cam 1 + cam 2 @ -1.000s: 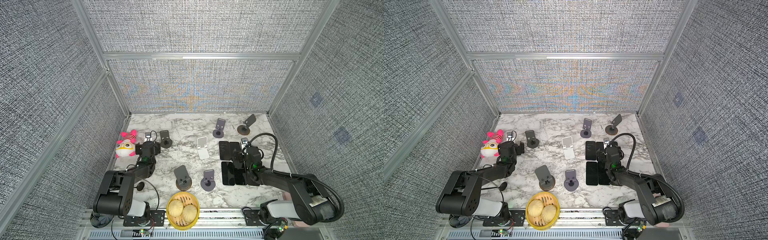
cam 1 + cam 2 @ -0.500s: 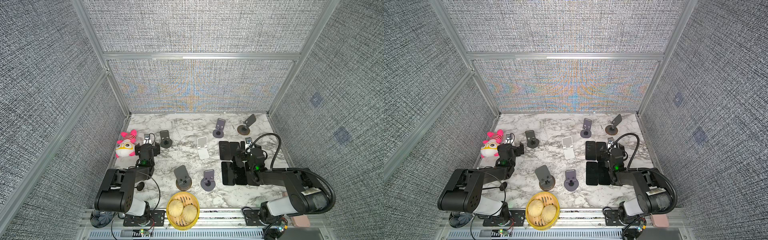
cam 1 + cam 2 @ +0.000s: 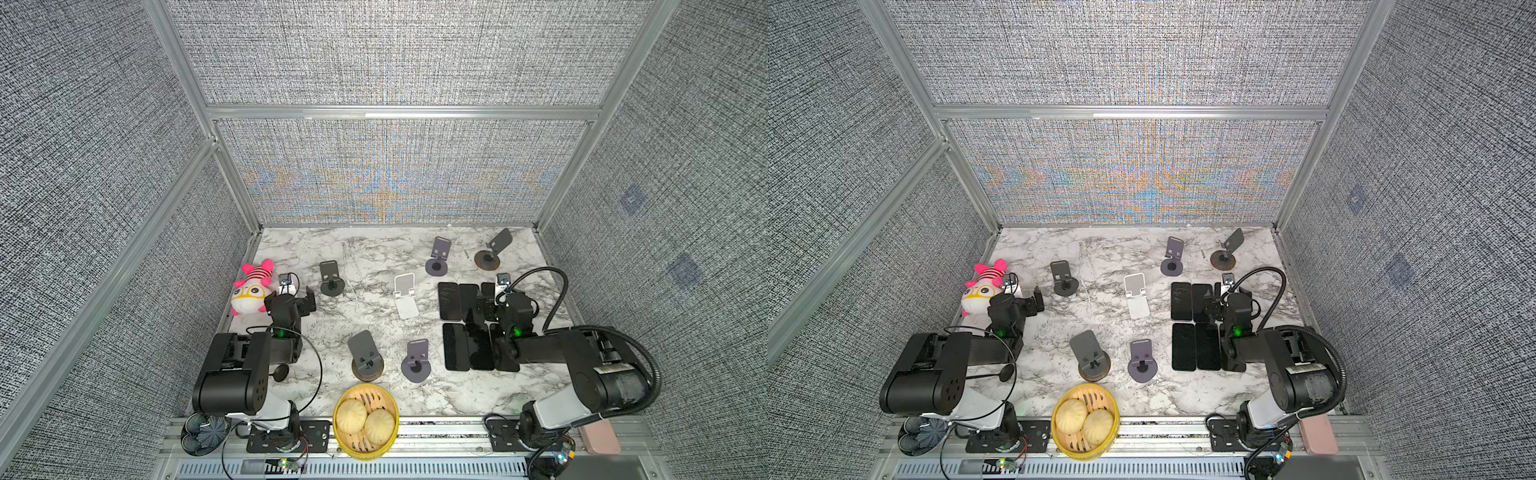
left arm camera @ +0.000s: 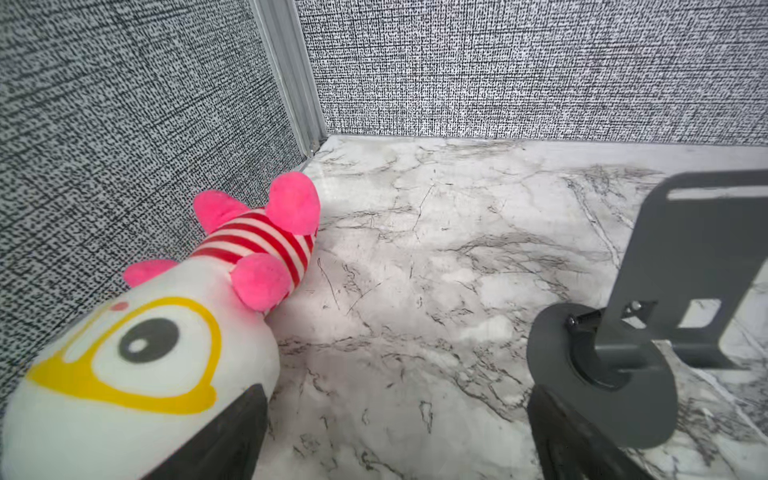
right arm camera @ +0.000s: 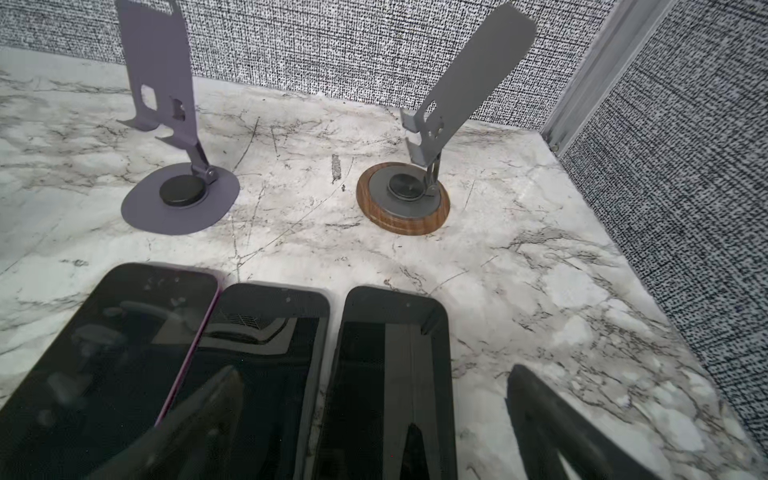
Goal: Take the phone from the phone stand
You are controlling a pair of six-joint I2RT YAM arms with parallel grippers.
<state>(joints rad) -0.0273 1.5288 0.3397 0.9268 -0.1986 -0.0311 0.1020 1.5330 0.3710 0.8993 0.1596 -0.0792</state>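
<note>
My left fingers (image 4: pixel 226 436) are spread wide and grip nothing, low over the bench (image 4: pixel 415 270) near its left edge. One is right by the plush toy (image 4: pixel 137 353). The other is just beside the round base of a dark grey stand (image 4: pixel 602 374).

My right fingers (image 5: pixel 548 424) are spread just as wide and also grip nothing, above the phones near the right edge. They do not touch a screen.

The phones lie flat on the bench, screens up, in two rows of three, side by side. The back row (image 5: pixel 266 353) has a purple-rimmed phone (image 5: pixel 112 345) at its end, and the front row (image 3: pixel 469 347) lies closer to the front edge.

Beyond them, near the back edge, a purple stand (image 5: pixel 166 104) and a wood-based stand (image 5: pixel 403 199) are upright. A white stand (image 3: pixel 405 295) sits mid-bench. A second wood-based stand (image 3: pixel 365 357) and a second purple stand (image 3: pixel 417 359) sit toward the front edge, just behind a bamboo steamer (image 3: pixel 363 453) with two buns (image 3: pixel 351 415).
</note>
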